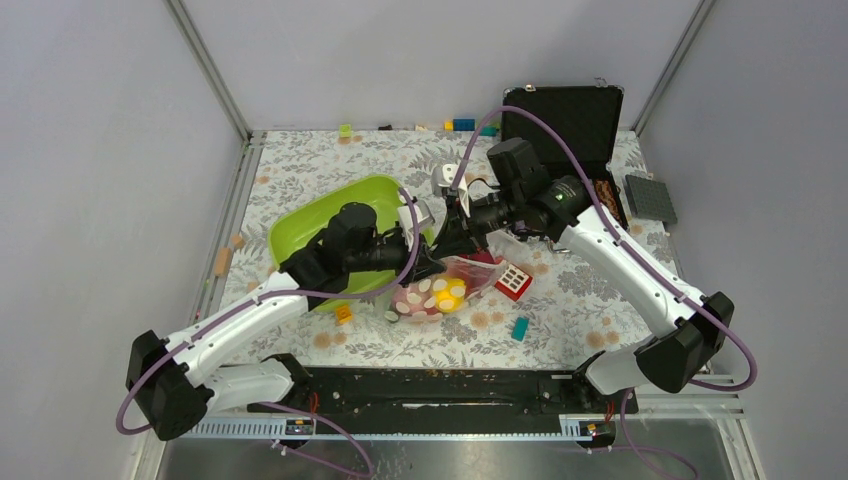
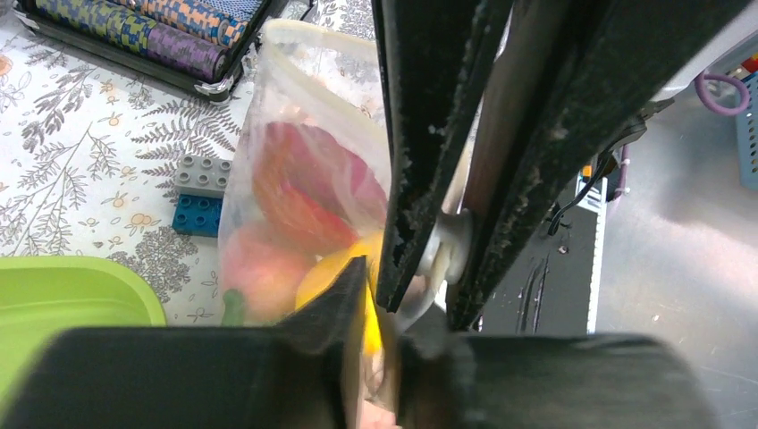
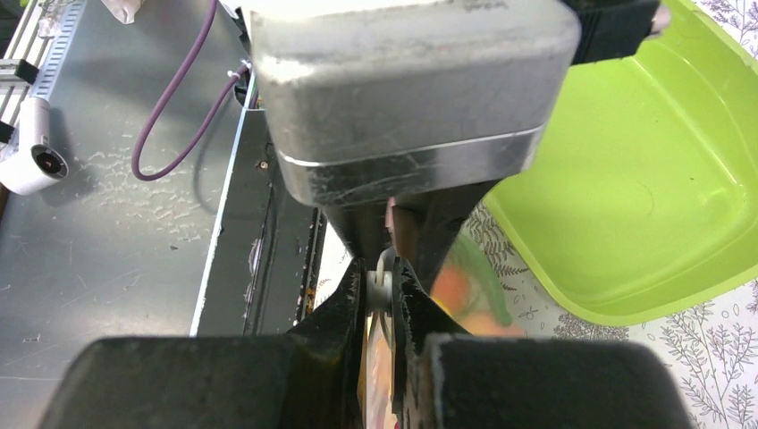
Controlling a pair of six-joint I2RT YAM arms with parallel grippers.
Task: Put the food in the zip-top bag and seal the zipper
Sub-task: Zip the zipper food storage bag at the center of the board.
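L gripper [image 2: 383,313]: fingers drawn close on the bag's near mouth edge, film betw. them; how firm, can't tell.
R gripper [image 3: 380,290]: fingers pinched nearly together on a whitish bit of the mouth edge, crossing just beyond L's.
Hidden: mouth under both grippers in top view; near end of bag behind L fingers; R wrist view gives only an orange/green blur.
Zip-top bag [image 1: 440,292]: on table [image 1: 600,300] centre, just beside lime tub [image 1: 315,210]; long axis low-left to up-right, dotted face up.
Zipper [image 2: 313,36]: runs away from fingers twd chip case [image 2: 152,45]; sealed or not, can't tell.
Food [image 2: 304,192]: inside bag, red, pink, yellow pcs, packed touching.
Blocks [image 2: 201,195]: grey on blue, beside bag's far end, outside it.
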